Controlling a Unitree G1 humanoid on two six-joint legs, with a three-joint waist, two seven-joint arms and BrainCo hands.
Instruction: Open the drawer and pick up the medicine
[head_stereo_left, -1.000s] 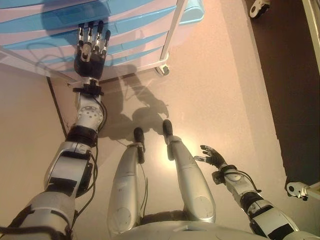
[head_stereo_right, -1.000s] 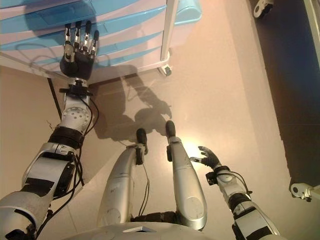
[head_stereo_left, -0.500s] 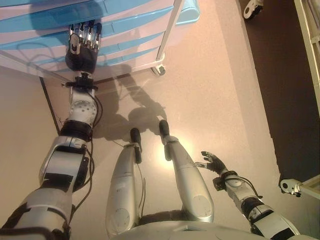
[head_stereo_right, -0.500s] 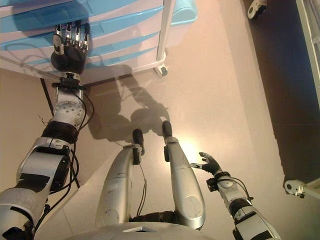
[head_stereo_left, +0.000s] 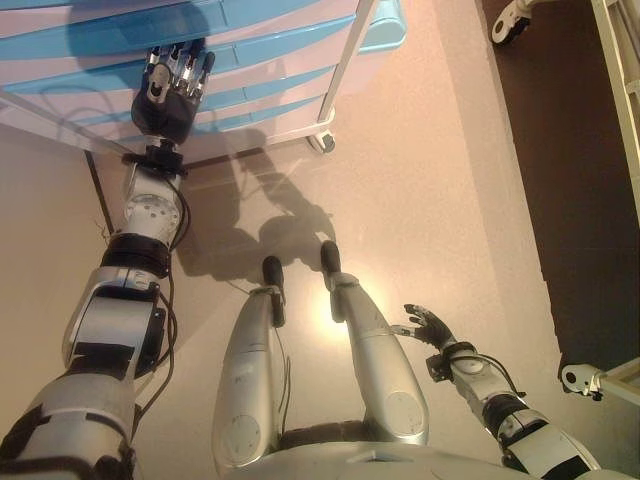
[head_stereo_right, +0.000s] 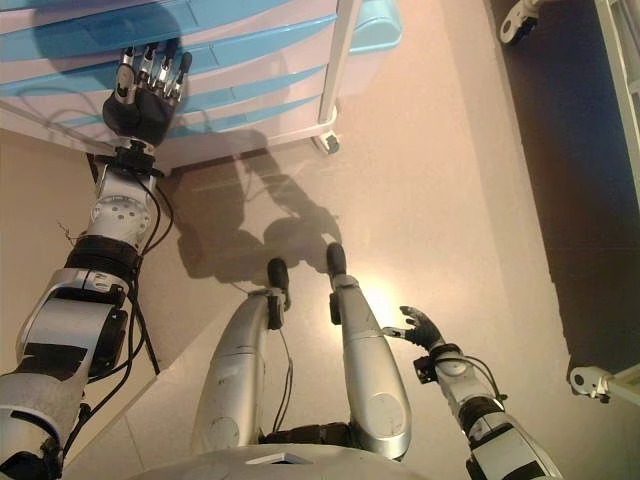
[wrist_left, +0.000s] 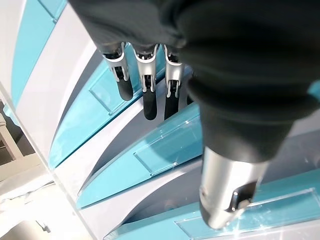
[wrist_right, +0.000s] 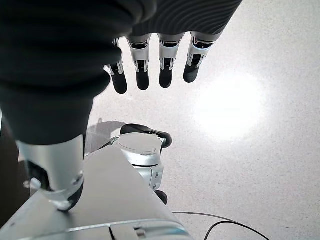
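Observation:
A white cart (head_stereo_left: 342, 60) with several translucent blue drawers (head_stereo_left: 250, 45) stands at the top left, and every drawer front in view is shut. My left hand (head_stereo_left: 165, 105) is held up before the lower drawers, open, its fingers (wrist_left: 145, 95) pointing at a blue drawer front (wrist_left: 165, 145) and close to it. I cannot tell whether they touch it. My right hand (head_stereo_left: 430, 325) hangs low at the right over the floor, open and holding nothing, its fingers (wrist_right: 142, 75) relaxed. No medicine shows in any view.
The cart rests on a caster (head_stereo_left: 322, 143) on the pale floor (head_stereo_left: 420, 180). A dark strip of floor (head_stereo_left: 560, 150) runs down the right side, with another caster (head_stereo_left: 505, 18) at the top right and a white wheeled foot (head_stereo_left: 580, 378) at the lower right.
My left hand has shifted a little to the left along the drawer fronts, and its fingers are as open as a second ago. The right hand has hardly moved.

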